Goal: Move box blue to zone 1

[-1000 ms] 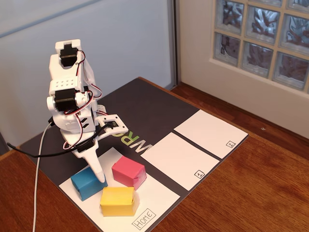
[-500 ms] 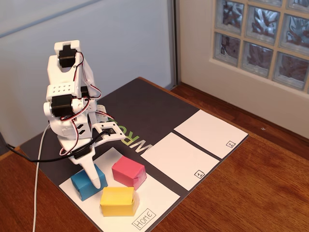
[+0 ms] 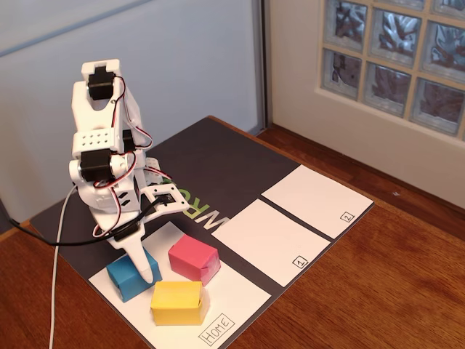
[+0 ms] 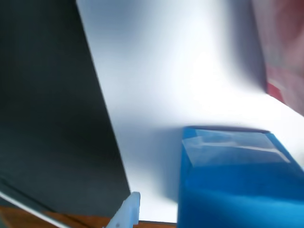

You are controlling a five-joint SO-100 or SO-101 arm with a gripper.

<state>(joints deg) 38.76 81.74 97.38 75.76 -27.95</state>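
Down at the lower left of the fixed view, the white arm leans over the "Home" sheet [image 3: 232,294], with its gripper [image 3: 142,267] lowered onto the blue box [image 3: 123,278]. One white finger [image 3: 145,266] lies across the box's right side, its tip close to the sheet; the other finger is hidden behind the arm, but the jaws are wide open, not closed on the box. The blue box rests on the sheet, at its left end. Just right of it sits the pink box [image 3: 194,259], and the yellow box [image 3: 176,302] lies below both, near the sheet's lower edge. Zone 1 [image 3: 265,240], a white rectangle on the dark mat [image 3: 218,163], lies to the right in mid-frame, well apart from the blue box. In the wrist view the blue box [image 4: 237,180] fills the lower right, a pale fingertip [image 4: 127,213] showing at the bottom edge to its left.
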